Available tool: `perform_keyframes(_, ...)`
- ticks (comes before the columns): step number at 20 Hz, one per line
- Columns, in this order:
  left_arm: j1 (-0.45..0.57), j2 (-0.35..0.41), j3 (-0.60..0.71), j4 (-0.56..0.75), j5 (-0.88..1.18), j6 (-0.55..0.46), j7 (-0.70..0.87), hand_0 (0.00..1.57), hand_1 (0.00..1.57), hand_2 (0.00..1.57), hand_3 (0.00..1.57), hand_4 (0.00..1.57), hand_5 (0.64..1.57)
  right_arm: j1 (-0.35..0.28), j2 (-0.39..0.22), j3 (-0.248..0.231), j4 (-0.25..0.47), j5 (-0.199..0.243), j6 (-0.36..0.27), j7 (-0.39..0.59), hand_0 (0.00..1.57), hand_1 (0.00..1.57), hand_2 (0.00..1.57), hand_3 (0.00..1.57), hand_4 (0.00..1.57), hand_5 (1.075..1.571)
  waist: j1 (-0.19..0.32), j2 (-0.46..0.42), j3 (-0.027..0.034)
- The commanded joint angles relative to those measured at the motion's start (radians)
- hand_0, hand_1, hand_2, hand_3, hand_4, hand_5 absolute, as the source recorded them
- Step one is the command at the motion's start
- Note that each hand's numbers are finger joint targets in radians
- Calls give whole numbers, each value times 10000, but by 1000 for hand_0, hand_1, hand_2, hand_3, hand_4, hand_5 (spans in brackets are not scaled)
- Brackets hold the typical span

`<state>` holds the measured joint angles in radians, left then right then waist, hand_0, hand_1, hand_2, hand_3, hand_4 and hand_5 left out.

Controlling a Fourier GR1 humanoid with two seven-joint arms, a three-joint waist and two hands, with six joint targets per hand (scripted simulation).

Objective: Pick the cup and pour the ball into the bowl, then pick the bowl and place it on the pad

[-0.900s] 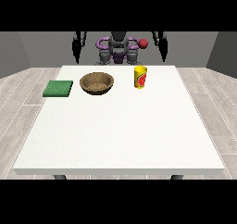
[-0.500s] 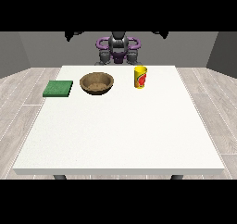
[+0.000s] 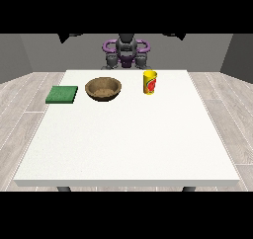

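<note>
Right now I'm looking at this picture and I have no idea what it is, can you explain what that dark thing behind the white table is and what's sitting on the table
The dark figure at the top is a humanoid robot with purple parts at its hips, standing behind a large white table. The camera stands across the table and faces it, so the robot looks small and far away.

Three things sit on the table, all near the robot's edge. At the view's left lies a flat green pad. Beside it, apart from it, stands a brown wooden bowl. Further right stands a yellow cup with a red mark on its side, upright.

Nothing is held. I cannot make out the robot's hands in this picture; only dark shapes show at the top corners. Whether a ball lies in the cup cannot be seen from here.
</note>
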<state>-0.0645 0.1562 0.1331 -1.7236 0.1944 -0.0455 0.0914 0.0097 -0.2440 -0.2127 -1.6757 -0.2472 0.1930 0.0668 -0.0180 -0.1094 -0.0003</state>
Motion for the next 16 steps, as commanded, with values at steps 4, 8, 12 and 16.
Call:
perform_keyframes(4,-881,-82,398,1197,-289,-144,-2082,0,0,0,0,0,1528,-758,204,-298,794,101,238,-1619,0,0,0,0,0,1570,-178,1924,3)
perform_keyframes(8,-700,-438,264,2537,-715,-160,-3449,0,0,0,0,0,1524,-703,29,-252,881,71,560,-1325,0,0,0,0,0,1570,-370,1743,1)
perform_keyframes(12,-927,-550,651,4282,-1055,14,-5388,0,0,0,0,0,1523,-764,226,129,376,382,460,-1432,0,0,0,0,0,1571,-810,2249,-4)
perform_keyframes(16,-1415,-1466,28,4999,-1626,762,-6208,0,0,0,0,0,1517,-1133,185,-159,1276,462,639,-2552,0,0,0,0,0,1571,-919,2893,0)
